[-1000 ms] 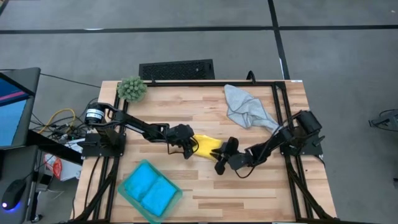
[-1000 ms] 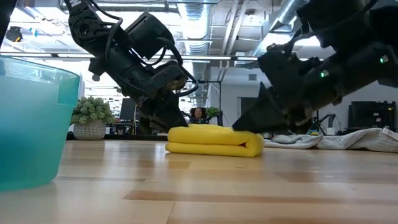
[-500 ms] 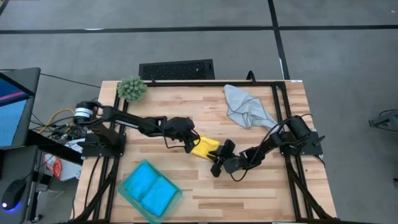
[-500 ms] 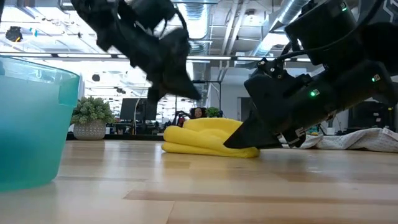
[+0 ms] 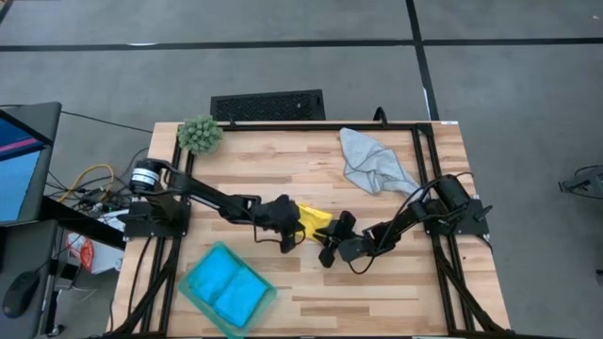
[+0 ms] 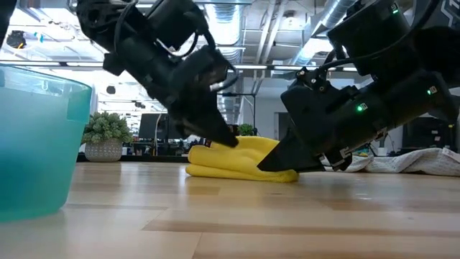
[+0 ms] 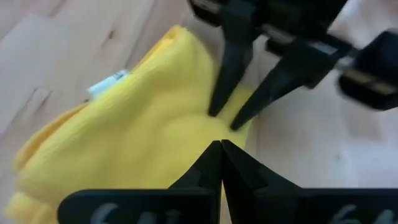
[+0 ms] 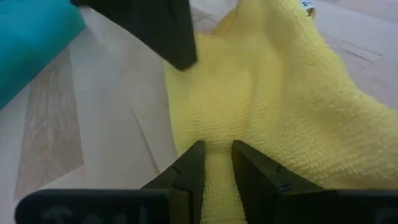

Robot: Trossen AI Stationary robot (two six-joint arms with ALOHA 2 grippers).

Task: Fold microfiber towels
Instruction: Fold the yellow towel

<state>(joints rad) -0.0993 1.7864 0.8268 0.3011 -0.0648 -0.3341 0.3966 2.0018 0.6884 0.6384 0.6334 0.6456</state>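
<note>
Mid-fold on yellow towel (image 5: pixel 313 221) (table centre, below-left of grey towel (image 5: pixel 372 162)): right gripper (image 5: pixel 327 250) pinches its edge, left gripper (image 5: pixel 288 237) closed, at the towel's other end; next needs clean flat crease, imo.

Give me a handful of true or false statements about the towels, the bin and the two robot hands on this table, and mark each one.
1. The right hand is pinching an edge of the yellow towel. True.
2. The grey towel is folded flat into a neat square. False: it lies crumpled near the table's far right corner.
3. The left hand has its fingers shut, tips on the yellow towel. True.
4. The teal bin holds the yellow towel. False: it holds blue cloth; the yellow towel lies on the table mid-way between the arms.
5. The green plant ball sits beside the teal bin. False: it sits at the far left corner, well away from the bin.
</note>
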